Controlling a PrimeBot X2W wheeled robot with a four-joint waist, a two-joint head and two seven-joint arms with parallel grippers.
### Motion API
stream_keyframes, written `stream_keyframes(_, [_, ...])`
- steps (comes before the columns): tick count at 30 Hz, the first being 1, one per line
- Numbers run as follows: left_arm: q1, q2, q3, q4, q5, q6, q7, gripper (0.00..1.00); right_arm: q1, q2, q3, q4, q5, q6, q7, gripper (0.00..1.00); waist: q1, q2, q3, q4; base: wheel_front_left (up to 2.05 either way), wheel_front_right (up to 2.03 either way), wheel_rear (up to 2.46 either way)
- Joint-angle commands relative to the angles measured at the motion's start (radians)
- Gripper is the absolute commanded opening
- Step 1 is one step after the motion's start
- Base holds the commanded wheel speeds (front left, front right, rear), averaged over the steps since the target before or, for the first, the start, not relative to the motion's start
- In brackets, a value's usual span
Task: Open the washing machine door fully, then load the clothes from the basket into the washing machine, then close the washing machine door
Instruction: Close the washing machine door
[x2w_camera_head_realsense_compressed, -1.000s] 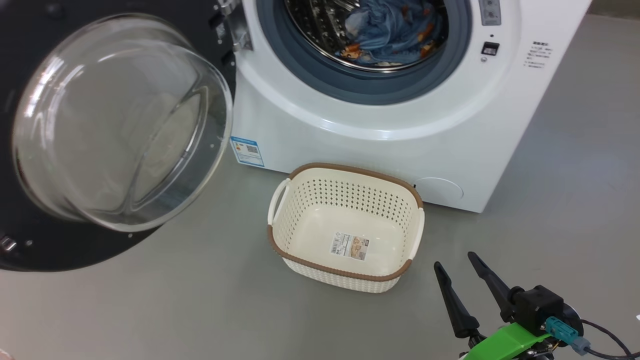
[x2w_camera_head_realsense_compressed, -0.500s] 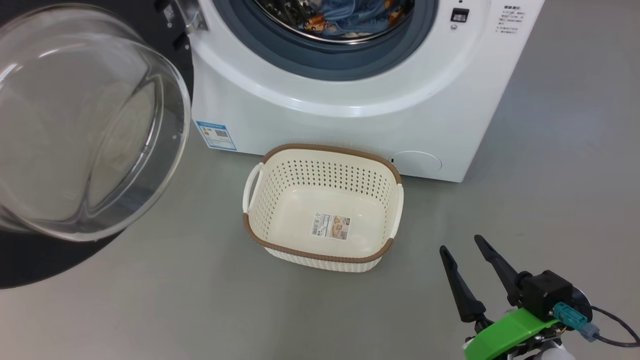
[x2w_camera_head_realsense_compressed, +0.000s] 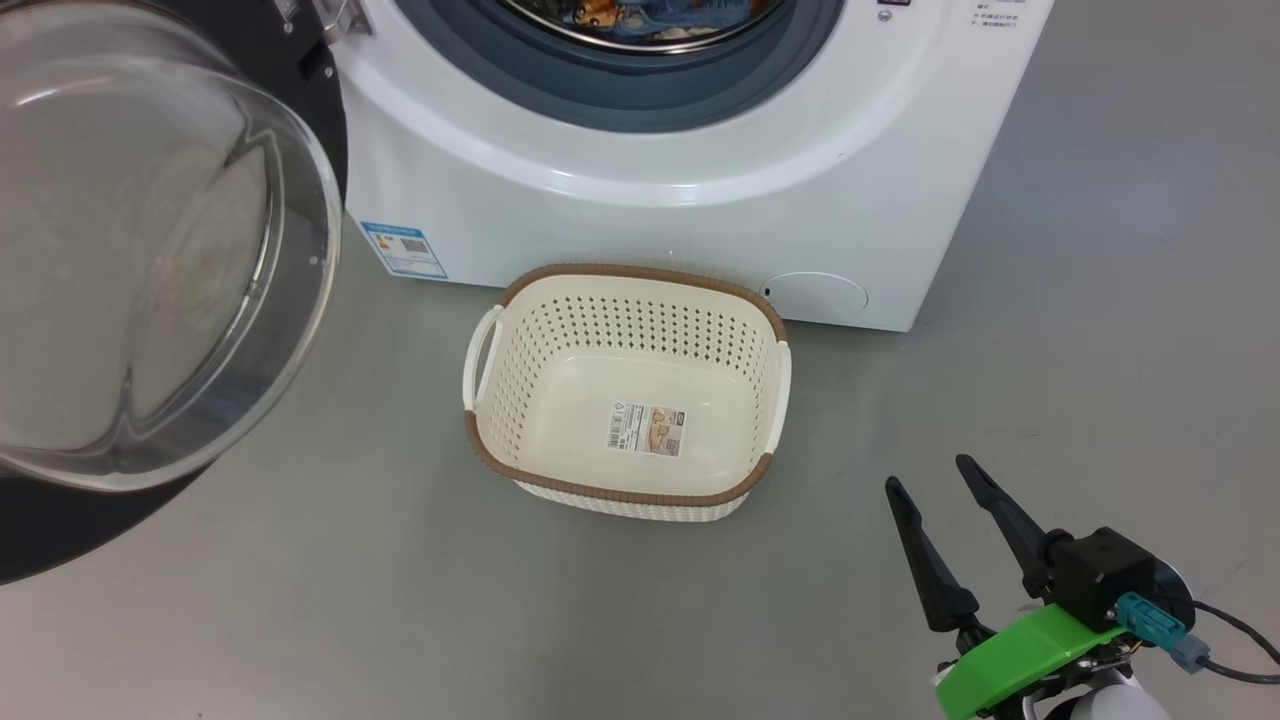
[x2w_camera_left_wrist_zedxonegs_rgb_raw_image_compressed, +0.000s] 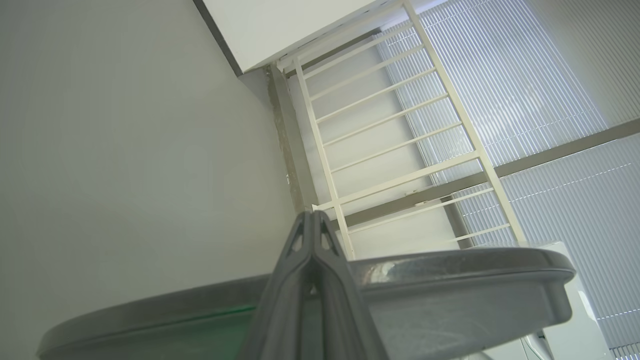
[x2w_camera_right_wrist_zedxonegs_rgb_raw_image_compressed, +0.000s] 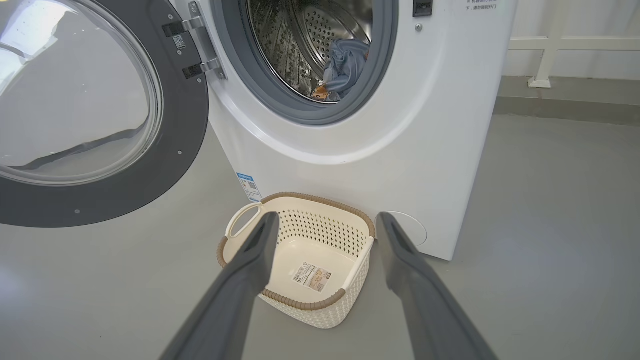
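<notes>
1. The washing machine runs off the head view's top edge, with just a sliver of the clothes peeking in.
2. The washing machine door spills past the left edge.
3. The label in the basket has print too small to read.
4. In the left wrist view, a grey curved rim sits blurred near the lens, and I can't tell what it is.

Bright, even light is filling the head view, and the basket is casting only a faint, soft shadow on the grey floor. Glare is streaking across the glass bowl of the washing machine door, and a pale sheen is lying along the white front of the washing machine. In the left wrist view, daylight is glowing through the blinds, while the left end effector is showing dim and soft. In the right wrist view, the right end effector is blurring close to the lens.
</notes>
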Motion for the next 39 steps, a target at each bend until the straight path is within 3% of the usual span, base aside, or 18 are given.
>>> stream_keyframes(1, [-0.025,0.077,0.015,-0.014,-0.018,-0.011,0.015,0.00,-0.031,0.001,0.022,-0.028,0.001,0.003,0.002,1.00,0.0000,-0.0001,0.003,-0.002,0.00,0.00,0.00])
stream_keyframes(27, [0.057,0.106,-0.022,-0.066,-0.123,-0.003,0.350,0.00,-0.037,-0.007,0.033,-0.007,0.028,0.003,0.006,1.00,0.0000,-0.0001,0.009,0.003,0.00,0.00,0.00])
stream_keyframes(39, [0.116,0.092,-0.020,-0.174,-0.180,0.056,0.489,0.00,-0.039,-0.001,0.034,0.016,0.040,0.003,-0.005,1.00,0.0000,-0.0001,-0.001,0.005,0.00,0.00,0.00])
